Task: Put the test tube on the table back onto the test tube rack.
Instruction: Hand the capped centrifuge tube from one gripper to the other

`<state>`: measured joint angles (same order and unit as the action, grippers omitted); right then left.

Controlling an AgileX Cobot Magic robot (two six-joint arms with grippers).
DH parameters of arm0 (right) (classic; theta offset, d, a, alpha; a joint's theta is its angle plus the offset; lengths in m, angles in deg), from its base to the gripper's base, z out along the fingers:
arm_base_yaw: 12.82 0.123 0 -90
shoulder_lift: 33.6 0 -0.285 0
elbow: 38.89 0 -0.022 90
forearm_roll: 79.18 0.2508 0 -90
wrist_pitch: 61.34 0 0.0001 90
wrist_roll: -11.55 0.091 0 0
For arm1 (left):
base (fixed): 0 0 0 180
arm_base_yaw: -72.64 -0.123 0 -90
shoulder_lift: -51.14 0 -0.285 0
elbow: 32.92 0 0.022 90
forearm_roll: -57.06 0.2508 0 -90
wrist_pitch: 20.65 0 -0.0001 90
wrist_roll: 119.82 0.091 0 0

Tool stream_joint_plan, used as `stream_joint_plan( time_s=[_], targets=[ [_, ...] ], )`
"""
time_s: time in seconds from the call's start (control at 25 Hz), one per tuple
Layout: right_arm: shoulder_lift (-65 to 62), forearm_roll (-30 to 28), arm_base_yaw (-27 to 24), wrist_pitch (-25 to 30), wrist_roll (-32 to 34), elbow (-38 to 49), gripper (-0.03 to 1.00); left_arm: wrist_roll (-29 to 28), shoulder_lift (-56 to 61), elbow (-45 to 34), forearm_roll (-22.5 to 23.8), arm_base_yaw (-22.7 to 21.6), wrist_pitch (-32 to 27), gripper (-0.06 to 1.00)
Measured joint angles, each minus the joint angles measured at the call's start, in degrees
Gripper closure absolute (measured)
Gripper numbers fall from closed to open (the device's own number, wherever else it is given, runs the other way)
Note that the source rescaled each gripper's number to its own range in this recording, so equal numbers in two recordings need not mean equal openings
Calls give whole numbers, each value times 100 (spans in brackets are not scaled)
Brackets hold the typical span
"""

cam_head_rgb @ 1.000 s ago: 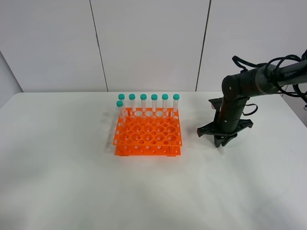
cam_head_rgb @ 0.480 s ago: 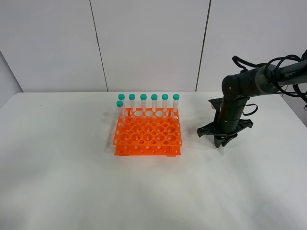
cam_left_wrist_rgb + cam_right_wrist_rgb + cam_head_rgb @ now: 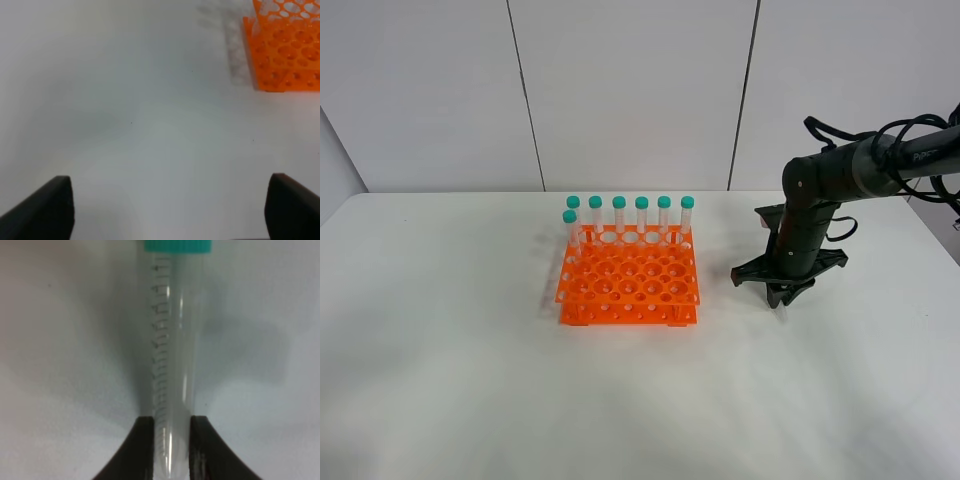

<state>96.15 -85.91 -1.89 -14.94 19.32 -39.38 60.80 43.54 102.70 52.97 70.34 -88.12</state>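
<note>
In the right wrist view a clear test tube (image 3: 172,340) with a teal-green cap lies on the white table (image 3: 60,340). My right gripper (image 3: 171,450) is shut on its lower, tapered end, with one black finger on each side. In the exterior high view the right gripper (image 3: 786,291) is down at the table, right of the orange test tube rack (image 3: 628,282), and it hides the tube. My left gripper (image 3: 170,207) is open and empty above bare table, and a corner of the rack (image 3: 285,50) shows in its view. The left arm is out of the exterior high view.
Several capped tubes (image 3: 641,218) stand in the rack's back row, and one more (image 3: 570,228) stands just in front at the left. The rack's other holes are empty. The black right arm (image 3: 830,180) reaches in from the right edge.
</note>
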Motion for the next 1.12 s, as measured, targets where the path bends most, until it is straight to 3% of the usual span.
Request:
stream_joint_plan(
  time_s=[1.12],
  targets=[
    [180,-3,0,114,-102,-115,97,0,0,0,0,0,0,2]
  ],
)
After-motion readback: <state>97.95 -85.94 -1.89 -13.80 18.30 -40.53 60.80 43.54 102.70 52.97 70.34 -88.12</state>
